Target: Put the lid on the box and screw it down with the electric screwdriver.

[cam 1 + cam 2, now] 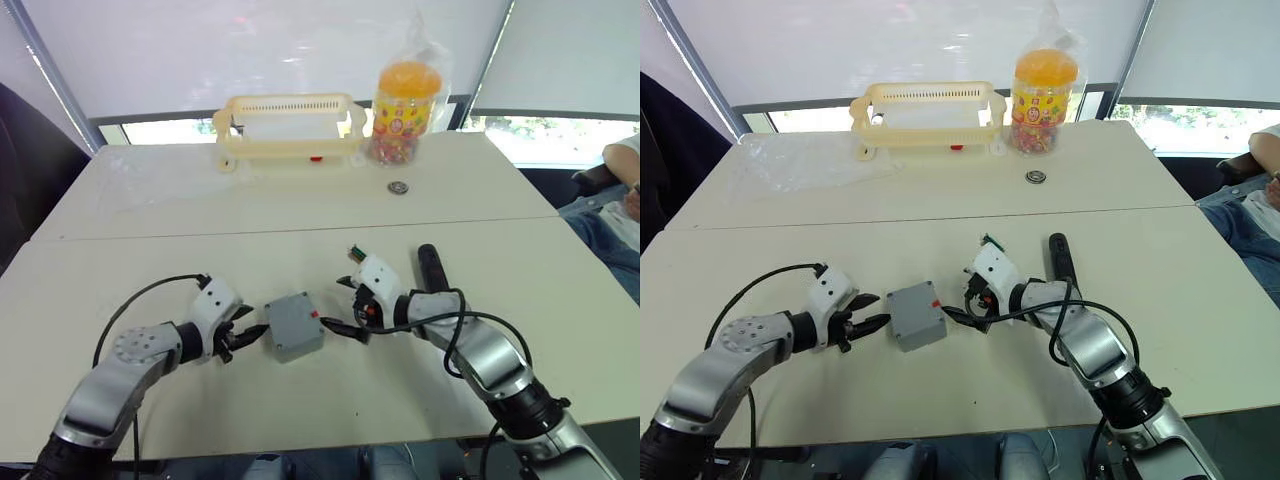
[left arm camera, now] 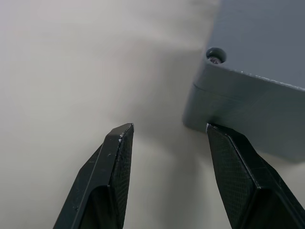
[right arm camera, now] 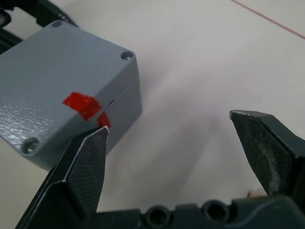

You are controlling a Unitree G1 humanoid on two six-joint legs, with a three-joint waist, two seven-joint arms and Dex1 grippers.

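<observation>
pale flat-topped bench (image 1: 150,400) | long black cylindrical electric screwdriver (image 1: 430,268) lies unheld beside right arm | small grey square plastic box (image 1: 294,325) mid-bench, flat grey plastic lid (image 3: 52,90) seated on it | left end effector (image 1: 247,333) and right end effector (image 1: 343,326) both spread, empty, flanking box | risk: a fingertip nudge shifts the unscrewed lid

Box (image 1: 294,326) — small grey square enclosure, lid (image 3: 52,86) seated on top, seam visible along the side. Screw holes in the lid corners; red mark across the seam on one edge. Sits flat on the table, rotated slightly.

Screwdriver (image 1: 431,269) — black cylinder lying on the table, to the box's right, apart from it.
</observation>
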